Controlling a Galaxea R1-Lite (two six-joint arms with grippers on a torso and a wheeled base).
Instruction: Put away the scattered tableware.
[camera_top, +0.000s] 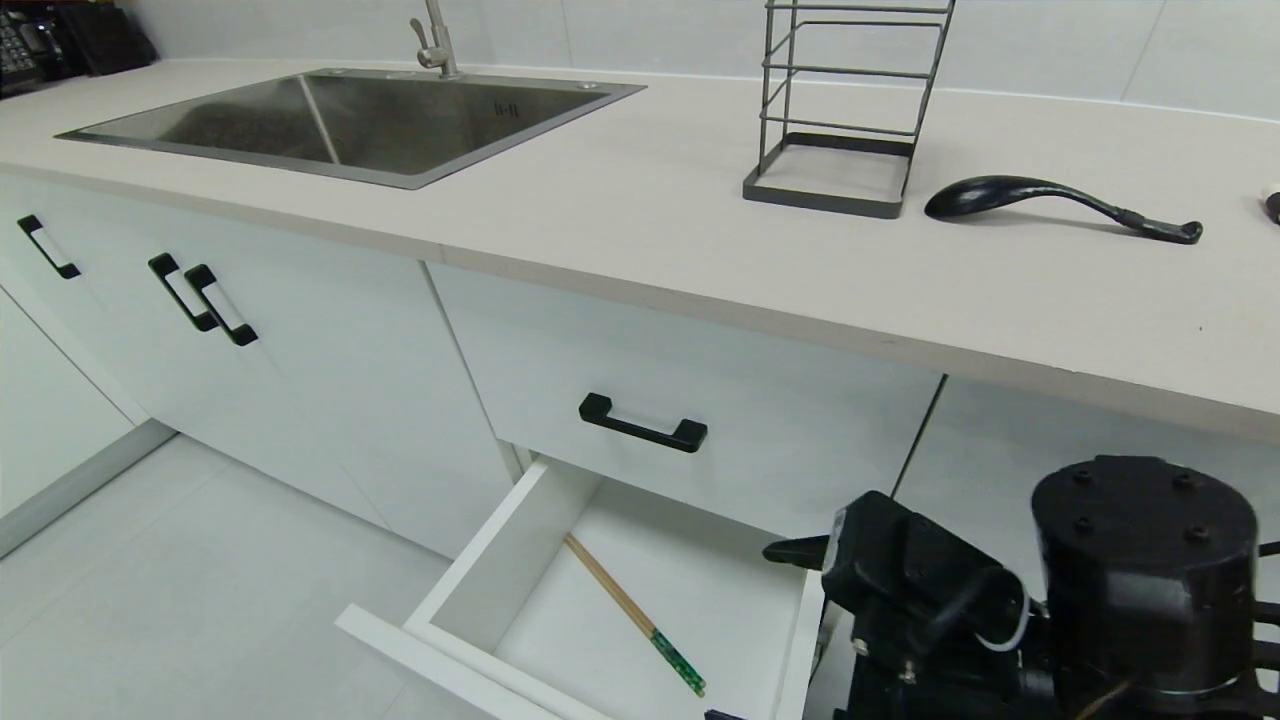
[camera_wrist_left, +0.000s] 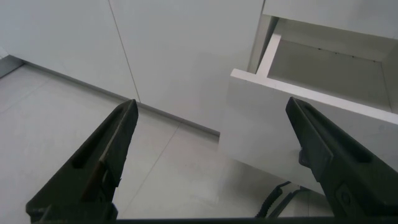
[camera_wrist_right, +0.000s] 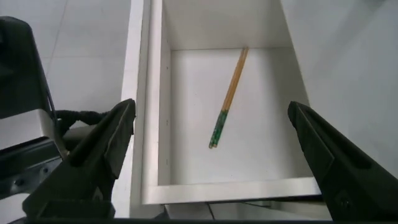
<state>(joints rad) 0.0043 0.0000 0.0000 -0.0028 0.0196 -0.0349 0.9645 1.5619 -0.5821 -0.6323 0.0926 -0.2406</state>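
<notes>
KITCHEN TIDY-UP, MIDWAY: A pair of chopsticks (camera_wrist_right: 228, 99) lies slantwise on the bottom of an open drawer (camera_wrist_right: 149, 112) as the right gripper (camera_wrist_right: 210, 107) hangs above it, fingers spread wide with nothing between them. The left gripper (camera_wrist_left: 210, 102), likewise spread and empty, sits low beside the drawer front, over the tiles (camera_wrist_left: 56, 112). Up on the counter (camera_top: 640, 230), a black spoon (camera_top: 1060, 200) rests just beside a wire rack (camera_top: 840, 110), well apart from the drawer and to the right of the sink (camera_top: 350, 115). With the chopsticks in and the spoon out, the job looks part done, and the spoon is the likely next pickup. The hazards lie in that move. The spoon's arched handle offers slim, rounded purchase, so a grip taken off-centre could let it swivel or slip free on the way down. An approach from the rack side could knock the rack's frame. The drawer also juts out beneath a closed one, so an arm coming down carelessly could strike its rim or front, or let the spoon fall on the tiles rather than inside
</notes>
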